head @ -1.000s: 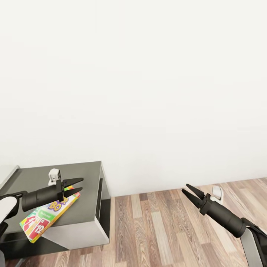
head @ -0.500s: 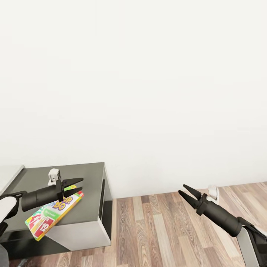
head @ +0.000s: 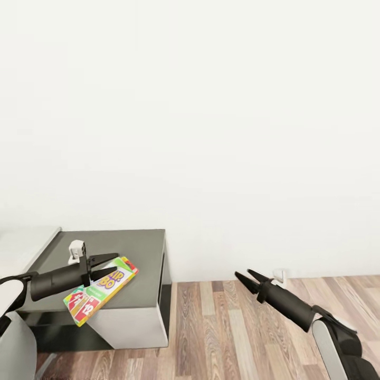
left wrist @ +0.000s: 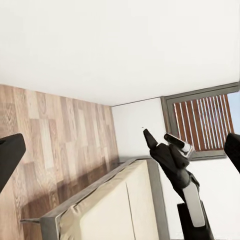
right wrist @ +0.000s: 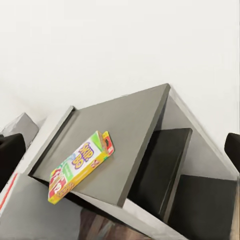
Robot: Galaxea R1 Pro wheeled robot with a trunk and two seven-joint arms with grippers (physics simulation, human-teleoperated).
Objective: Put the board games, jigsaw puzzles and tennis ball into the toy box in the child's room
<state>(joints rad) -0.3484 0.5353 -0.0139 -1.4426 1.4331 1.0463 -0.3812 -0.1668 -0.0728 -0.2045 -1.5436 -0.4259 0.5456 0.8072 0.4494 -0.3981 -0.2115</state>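
A colourful board game box [head: 100, 290] lies slanted on the dark top of a nightstand [head: 142, 248], one end reaching past its front edge. My left gripper [head: 116, 262] hovers well short of the box, open, with nothing between its fingers. In the right wrist view the box [right wrist: 80, 165] lies on the same grey top [right wrist: 130, 125]. My right gripper [head: 242, 272] is open and empty above the wooden floor, right of the nightstand. In the left wrist view the right gripper [left wrist: 155, 137] is visible in front of a bed. The toy box, puzzles and tennis ball are out of view.
A white wall fills the background. Wooden floor [head: 221, 327] runs right of the nightstand. A beige bed with a grey frame [left wrist: 115, 205] and a window with blinds [left wrist: 205, 120] lie to one side.
The whole picture has shifted right, so the camera moved. My right gripper has swung left and slightly up in the view. The left gripper keeps its place in the view.
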